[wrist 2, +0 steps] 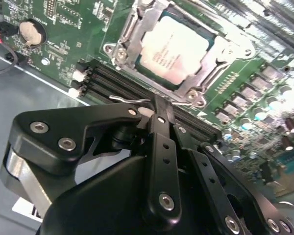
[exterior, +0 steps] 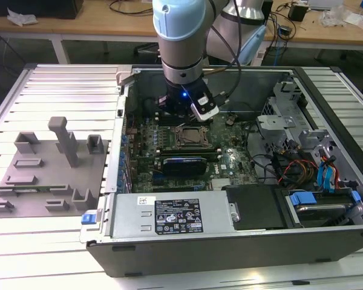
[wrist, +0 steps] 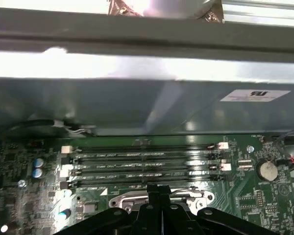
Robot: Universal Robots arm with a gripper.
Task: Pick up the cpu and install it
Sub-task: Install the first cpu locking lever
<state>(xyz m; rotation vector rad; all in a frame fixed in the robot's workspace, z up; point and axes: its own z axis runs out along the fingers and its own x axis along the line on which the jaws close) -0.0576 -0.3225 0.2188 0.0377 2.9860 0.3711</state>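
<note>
The arm [exterior: 180,42] points straight down, its tool [wrist 2: 160,108] with both fingers pressed together.

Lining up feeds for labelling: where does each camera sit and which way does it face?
Exterior view: above, looking down into the open computer case; the arm reaches in.
Second wrist view: on the arm, looking past the gripper at the cpu in its socket.
First wrist view: on the arm, looking past the gripper across memory slots to the case wall.
Both wrist views share the gripper and coin battery.
</note>
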